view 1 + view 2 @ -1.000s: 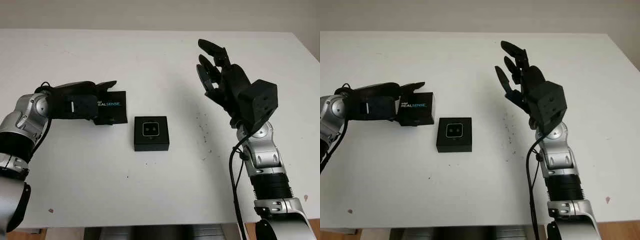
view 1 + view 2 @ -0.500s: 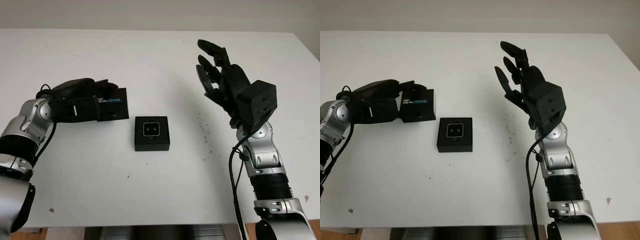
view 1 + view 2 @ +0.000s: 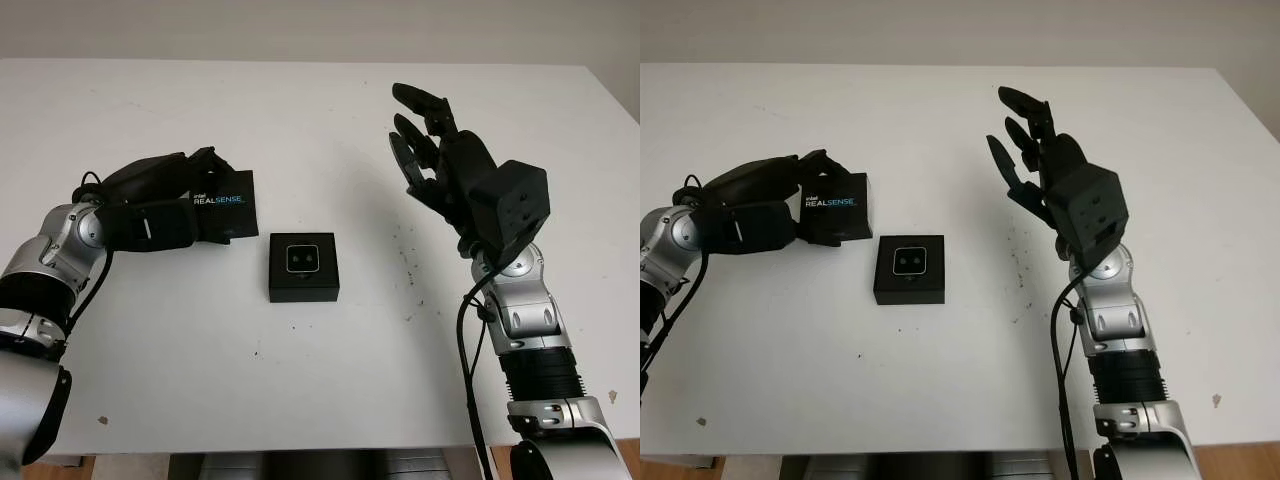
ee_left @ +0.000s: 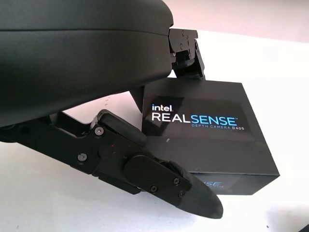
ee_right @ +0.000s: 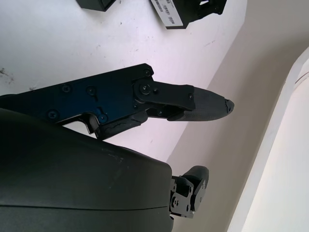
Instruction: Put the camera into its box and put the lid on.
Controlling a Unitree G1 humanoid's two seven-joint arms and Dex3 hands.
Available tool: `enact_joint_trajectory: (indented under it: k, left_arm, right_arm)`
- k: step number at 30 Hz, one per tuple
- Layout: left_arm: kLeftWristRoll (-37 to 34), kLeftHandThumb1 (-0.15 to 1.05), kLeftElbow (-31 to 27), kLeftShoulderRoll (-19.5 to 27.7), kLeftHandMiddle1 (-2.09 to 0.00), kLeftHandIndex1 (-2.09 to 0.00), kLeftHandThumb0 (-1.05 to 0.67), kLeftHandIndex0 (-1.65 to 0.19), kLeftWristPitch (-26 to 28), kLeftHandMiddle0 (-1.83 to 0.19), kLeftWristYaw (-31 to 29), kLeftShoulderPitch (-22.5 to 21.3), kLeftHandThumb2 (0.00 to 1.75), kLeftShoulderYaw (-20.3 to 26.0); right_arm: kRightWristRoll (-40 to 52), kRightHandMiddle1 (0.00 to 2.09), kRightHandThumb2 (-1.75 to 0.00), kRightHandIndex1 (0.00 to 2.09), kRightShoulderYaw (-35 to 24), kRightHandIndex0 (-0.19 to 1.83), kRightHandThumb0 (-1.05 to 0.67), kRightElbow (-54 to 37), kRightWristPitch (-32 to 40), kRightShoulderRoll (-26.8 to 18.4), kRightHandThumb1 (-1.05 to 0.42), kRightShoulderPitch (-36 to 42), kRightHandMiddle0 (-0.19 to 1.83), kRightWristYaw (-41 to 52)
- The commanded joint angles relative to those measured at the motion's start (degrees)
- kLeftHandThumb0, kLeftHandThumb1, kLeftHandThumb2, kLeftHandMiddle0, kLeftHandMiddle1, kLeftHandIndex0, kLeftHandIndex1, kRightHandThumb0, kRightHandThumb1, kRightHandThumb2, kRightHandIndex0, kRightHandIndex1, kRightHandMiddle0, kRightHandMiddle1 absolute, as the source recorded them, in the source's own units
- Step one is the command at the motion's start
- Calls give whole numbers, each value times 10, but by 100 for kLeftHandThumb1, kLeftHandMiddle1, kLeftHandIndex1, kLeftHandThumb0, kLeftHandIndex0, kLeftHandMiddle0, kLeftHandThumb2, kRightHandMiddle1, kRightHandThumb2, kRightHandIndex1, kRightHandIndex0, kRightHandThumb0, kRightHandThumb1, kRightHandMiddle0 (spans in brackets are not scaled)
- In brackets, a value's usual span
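The left hand [image 3: 165, 205] pinches the black lid [image 3: 222, 205] at the table's [image 3: 300, 380] left, tilted. The box [image 3: 303, 266] holding the camera [image 3: 303, 259] sits mid-table, just right of it. The right hand [image 3: 440, 165] hovers empty, raised at the right

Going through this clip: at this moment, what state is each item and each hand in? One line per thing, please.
Lid: printed REALSENSE, off the box, tilted, gripped by the left hand.
Box: on the table, uncovered, to the right of the lid.
Camera: seated in the box, lenses facing up.
Left hand: closed on the lid.
Right hand: open, raised above the table on the right, holding nothing.
Table: white, with small dark specks.
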Motion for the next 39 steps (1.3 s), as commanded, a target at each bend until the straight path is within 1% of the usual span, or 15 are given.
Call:
enact_joint_trajectory:
  k: [1, 5, 8, 11, 13, 15, 18, 23, 26, 30, 32, 33, 35, 37, 39]
  left_arm:
    - [-16, 97, -3, -6, -191, -195, -3, -4, 9, -6, -22, 25, 6, 6]
    - [-52, 96, -47, -3, -181, -186, -3, -2, 47, -7, -56, 23, 5, 31]
    - [-84, 95, -87, 0, -189, -194, -3, -1, 73, -4, -78, 20, 5, 54]
    - [-107, 95, -127, 4, -197, -203, -6, -2, 95, -4, -102, 18, 5, 69]
    - [-116, 95, -154, 6, -197, -203, -9, -2, 114, -4, -117, 19, 5, 77]
    - [-132, 95, -169, 7, -198, -204, -10, -3, 121, -5, -133, 20, 5, 87]
    - [-155, 94, -180, 5, -202, -209, -11, -4, 123, -6, -156, 18, 5, 99]
    - [-176, 93, -184, 2, -200, -209, -14, -8, 125, -12, -182, 13, 5, 108]
    - [-189, 93, -183, 2, -202, -209, -14, -12, 127, -14, -199, 10, 5, 112]
    - [-202, 92, -200, 7, -208, -209, -15, -13, 130, -13, -224, 12, 5, 116]
    - [-193, 93, -242, 14, -209, -209, -17, -13, 165, -12, -233, 20, 5, 111]
    - [-186, 93, -275, 18, -209, -209, -17, -13, 189, -13, -241, 28, 6, 106]
    - [-179, 92, -328, 20, -209, -209, -14, -15, 234, -18, -255, 46, 5, 101]
    - [-176, 92, -367, 20, -209, -209, -13, -15, 271, -20, -265, 60, 5, 98]
    - [-167, 92, -411, 20, -209, -207, -13, -12, 310, -17, -275, 73, 5, 91]
  right_arm:
    - [6, 66, -50, 10, -1, 13, -63, -16, 8, 2, -105, 8, -19, 4]
    - [11, 54, -50, 8, 0, 11, -64, -23, 23, 0, -105, 12, -14, 10]
    - [15, 48, -51, 7, 0, 10, -63, -21, 21, -1, -105, 13, -13, 18]
    - [18, 38, -51, 6, 0, 10, -63, -25, 33, 0, -105, 14, -9, 20]
    - [19, 30, -51, 6, 1, 9, -63, -26, 36, 0, -105, 14, -7, 20]
    - [22, 29, -51, 6, -1, 9, -62, -23, 30, 5, -105, 14, -5, 18]
    - [25, 28, -51, 6, -1, 10, -60, -21, 23, 11, -105, 15, -5, 15]
    - [22, 33, -51, 7, 2, 11, -61, -19, 17, 13, -105, 17, -5, 10]
    - [20, 50, -51, 7, 3, 12, -62, -19, 14, 12, -105, 18, -13, 11]
    - [20, 55, -50, 7, 2, 12, -62, -19, 12, 10, -105, 20, -17, 12]
    - [23, 55, -51, 6, 1, 11, -62, -22, 17, 11, -105, 21, -19, 14]
    - [24, 55, -51, 6, 0, 10, -62, -23, 17, 12, -105, 21, -19, 14]
    - [25, 55, -51, 6, 0, 10, -62, -21, 13, 12, -105, 20, -19, 14]
    - [22, 55, -50, 6, 2, 10, -62, -20, 10, 12, -105, 19, -19, 12]
    - [20, 55, -50, 6, 3, 11, -62, -19, 10, 12, -105, 19, -19, 11]
